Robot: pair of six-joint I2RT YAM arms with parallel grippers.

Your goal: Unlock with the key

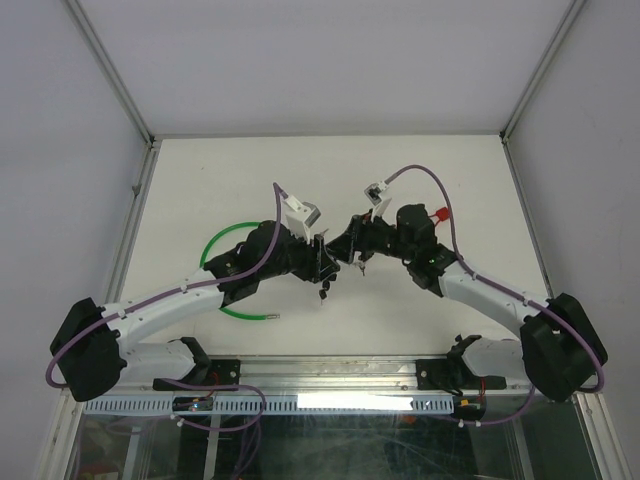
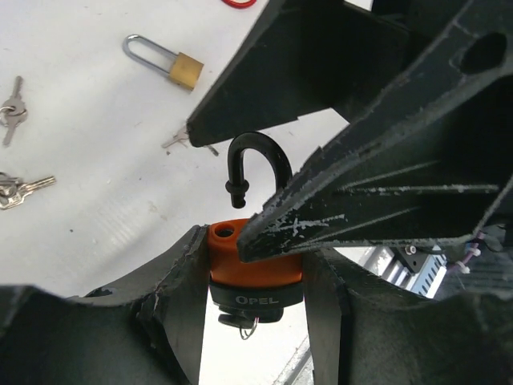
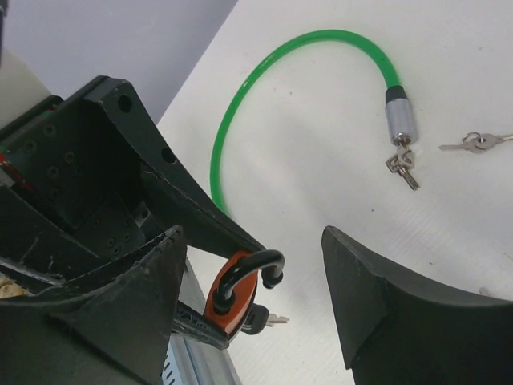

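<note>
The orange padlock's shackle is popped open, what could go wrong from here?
The right tool straddles the open shackle; pulling away could snag it and twist the orange padlock out of the left tool, or press it shut. The key hanging below the padlock might slip out.

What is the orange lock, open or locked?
Open. On the orange padlock, the black shackle is lifted, one end free above its empty hole. The key sits in its underside.

White table top (image 1: 200, 180) boxed in by pale grey walls (image 1: 330, 60) on the left, right and far sides, with slim metal rails (image 1: 108, 65) rising from both far corners under soft, even light.
</note>
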